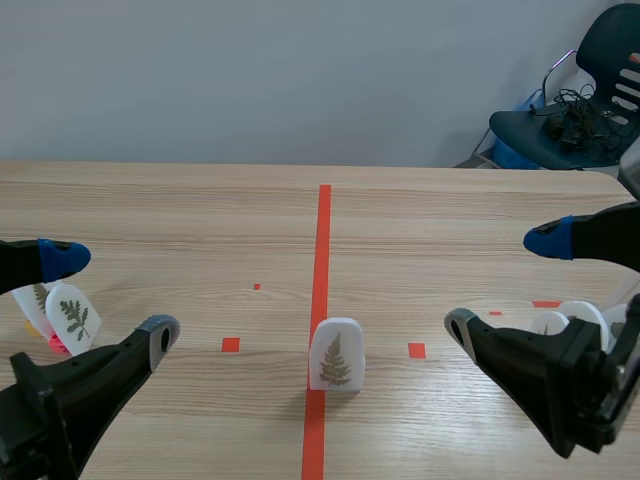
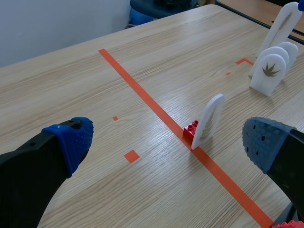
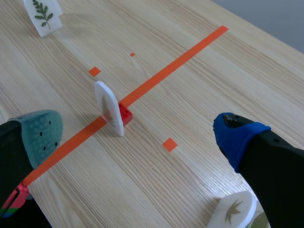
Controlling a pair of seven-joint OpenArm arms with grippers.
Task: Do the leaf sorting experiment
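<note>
Fern card (image 1: 336, 354): upright against red brick (image 2: 191, 131), ahead of and between both grippers. Left gripper (image 1: 112, 298): fingers spread. Right gripper (image 1: 505, 284): fingers spread.

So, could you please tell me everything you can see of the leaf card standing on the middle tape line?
The leaf card is a white, plastic-looking slab with a rounded top and a flat bottom. A brownish-green, fern-like leaf shows on the face turned toward the robot. It stands upright on the orange-red tape line, with a small red brick against its foot on the far side. Nothing else touches it.
</note>
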